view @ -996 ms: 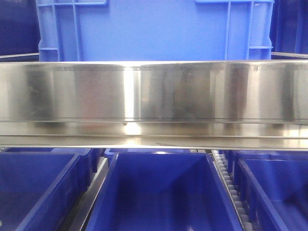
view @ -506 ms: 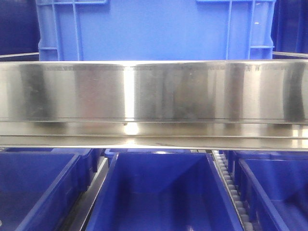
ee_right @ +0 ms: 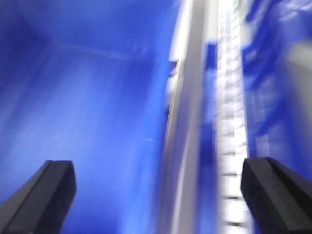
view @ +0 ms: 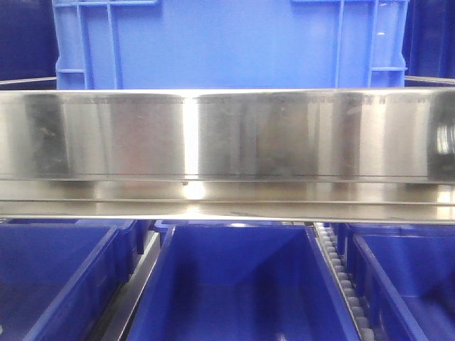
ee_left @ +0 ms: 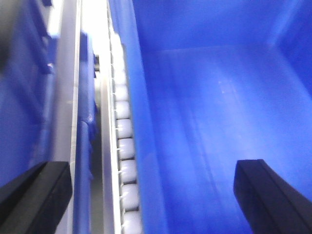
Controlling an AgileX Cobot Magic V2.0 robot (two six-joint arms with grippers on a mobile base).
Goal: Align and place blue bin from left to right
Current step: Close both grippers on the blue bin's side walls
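The blue bin stands behind the steel rail, above the dark bins. My left gripper spreads wide across the roller track and one dark bin's bare floor. My right gripper is equally wide.

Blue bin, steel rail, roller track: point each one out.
blue bin (view: 227, 42), front view, middle of its smooth wall.
steel rail (view: 284, 135), front view, flat front face.
roller track (ee_left: 126, 148), left wrist view, on one white roller.
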